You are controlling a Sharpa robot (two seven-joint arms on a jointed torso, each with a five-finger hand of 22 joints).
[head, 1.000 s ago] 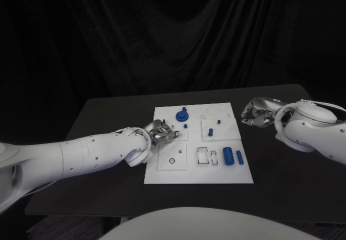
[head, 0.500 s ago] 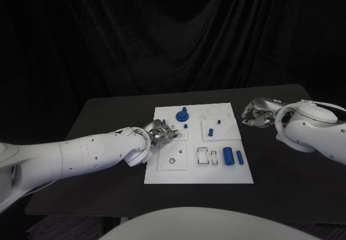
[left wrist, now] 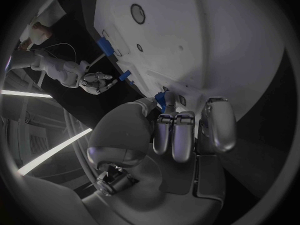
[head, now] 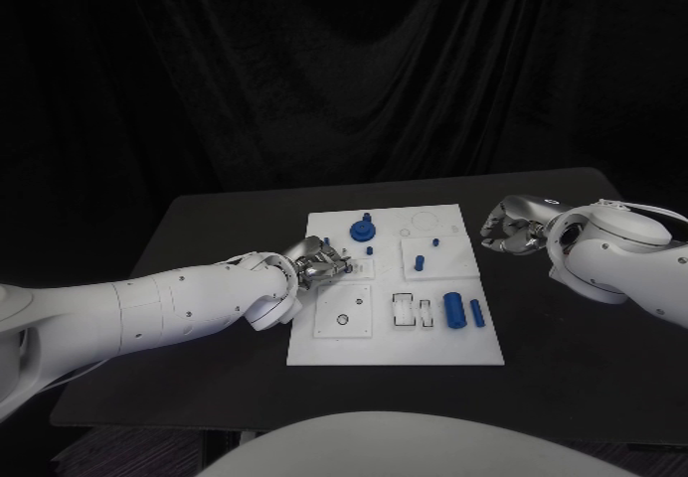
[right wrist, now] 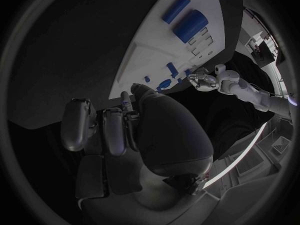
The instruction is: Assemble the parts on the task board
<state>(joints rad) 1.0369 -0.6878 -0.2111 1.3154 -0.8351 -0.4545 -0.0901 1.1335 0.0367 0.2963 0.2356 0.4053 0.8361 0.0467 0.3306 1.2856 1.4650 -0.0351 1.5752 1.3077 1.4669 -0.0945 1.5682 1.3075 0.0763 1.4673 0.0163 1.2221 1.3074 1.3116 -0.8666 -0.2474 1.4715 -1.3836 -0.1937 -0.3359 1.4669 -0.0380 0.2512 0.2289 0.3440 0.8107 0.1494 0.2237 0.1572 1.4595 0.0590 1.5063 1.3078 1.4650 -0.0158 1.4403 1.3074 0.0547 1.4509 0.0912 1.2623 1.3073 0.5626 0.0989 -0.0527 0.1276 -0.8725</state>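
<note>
Board (head: 395,343) sits mid-table (head: 215,229); everything below is placed relative to it.

Left hand (head: 324,265) is over the board's left edge, about halfway up. In the left wrist view its fingers (left wrist: 175,135) are curled in and pinch a small blue part (left wrist: 160,100) against the thumb, with that part close to the board surface. Looks like an insertion in progress, not seated yet as far as I can judge.

Right hand (head: 510,227) is off the board, just past its right edge near the far corner, above the table. In the right wrist view its fingers (right wrist: 115,130) are curled in; something thin and dark-blue shows at the thumb tip, too small to tell whether it's a held part. Can't call its state.

Progress: round blue part (head: 362,232) with a post stands at the far-left of the board, and a small peg (head: 418,263) stands near the centre. Large cylinder (head: 453,309) and thin rod (head: 476,314) lie flat near the right edge, apparently not assembled. The ring socket (head: 343,320) near the left front looks empty.

Judgement: roughly mid-task, several parts left.
</note>
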